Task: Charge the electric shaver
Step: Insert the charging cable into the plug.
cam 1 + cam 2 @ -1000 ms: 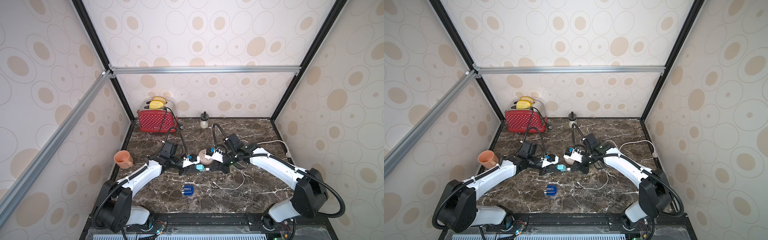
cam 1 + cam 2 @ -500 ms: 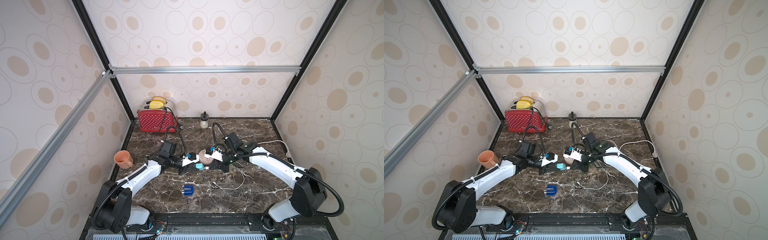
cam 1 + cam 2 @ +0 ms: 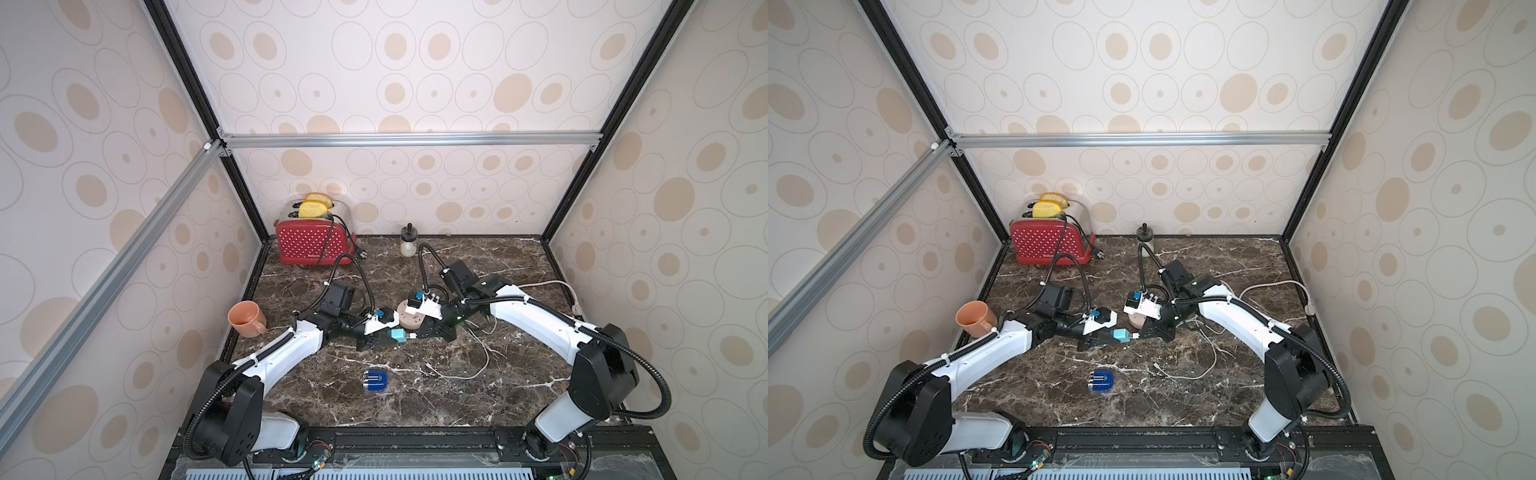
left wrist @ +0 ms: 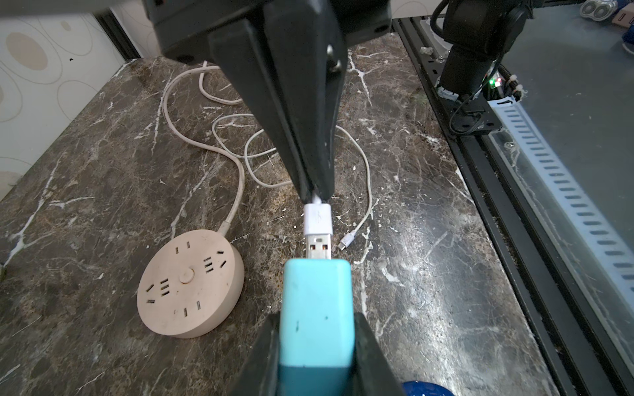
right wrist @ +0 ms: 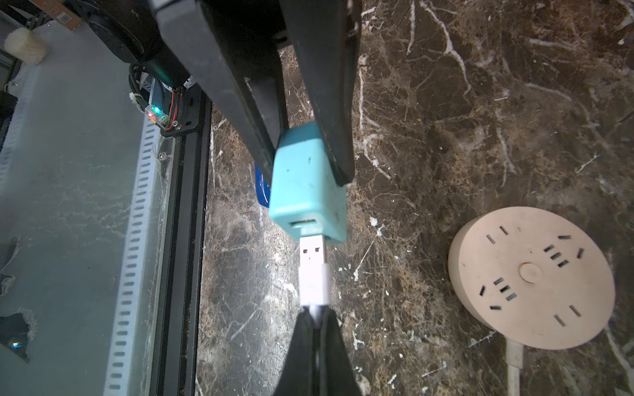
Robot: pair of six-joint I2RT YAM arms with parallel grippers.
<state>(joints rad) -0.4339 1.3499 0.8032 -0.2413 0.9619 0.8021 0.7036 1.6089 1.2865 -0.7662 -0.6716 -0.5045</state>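
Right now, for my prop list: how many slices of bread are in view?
2. Both stand in the red toaster at the back left corner: front slice, rear slice just behind it. None seen elsewhere.

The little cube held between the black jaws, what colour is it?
Light teal. The plug adapter shows best in the right wrist view.

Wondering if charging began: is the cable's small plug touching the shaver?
Apart: in both top views bare marble separates the electric shaver from the cable's small plug.

Staged kitchen booth: marble counter (image 3: pixel 415 415), red toaster (image 3: pixel 311 246), mug (image 3: pixel 246 319), wallpapered panels (image 3: pixel 415 62).
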